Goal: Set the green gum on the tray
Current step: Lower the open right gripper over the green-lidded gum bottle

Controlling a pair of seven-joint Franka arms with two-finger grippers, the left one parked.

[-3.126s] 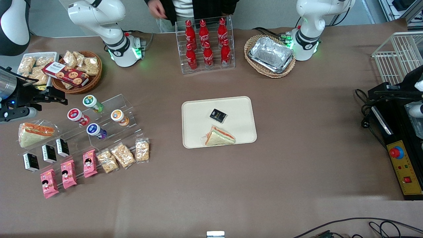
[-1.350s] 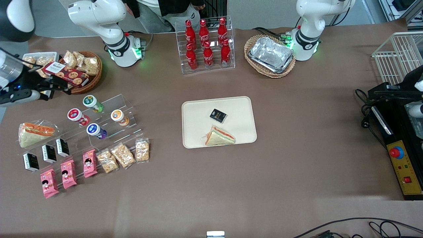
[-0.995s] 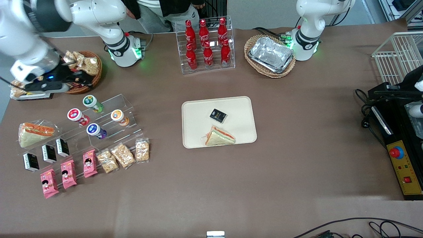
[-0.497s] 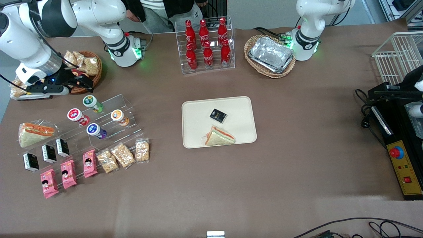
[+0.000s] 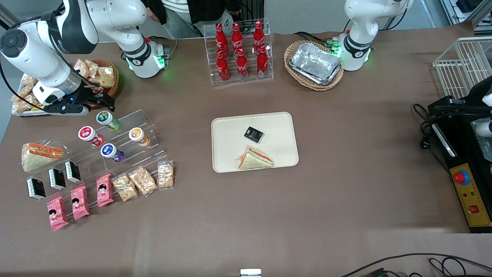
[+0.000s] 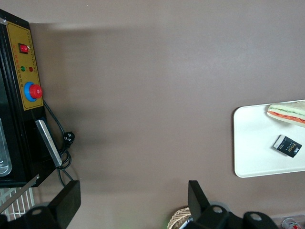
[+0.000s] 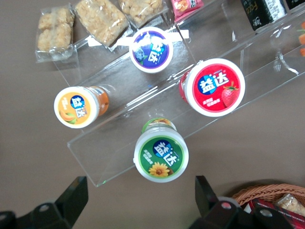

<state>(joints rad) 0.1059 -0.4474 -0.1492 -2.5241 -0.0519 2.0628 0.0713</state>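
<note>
My gripper [image 7: 138,202] over the green gum [image 7: 161,153], jaws wide, holding nothing

Gum sits on clear stepped rack [image 5: 127,132] w/ red-lid canister [image 7: 215,88] beside; tray [image 5: 230,127] well apart, toward parked arm's end

gripper [image 5: 103,100] just above green gum [image 7: 161,153], apparently

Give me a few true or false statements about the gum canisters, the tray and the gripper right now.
1. The green gum canister with the white lid stands on the clear acrylic stand. True.
2. The gripper is shut on the green gum canister. False: it is open and hovers above it.
3. The cream-beige rectangular tray holds a wrapped sandwich and a small black packet. True.
4. The red-lidded canister lies on the tray. False: it is on the stand.
</note>
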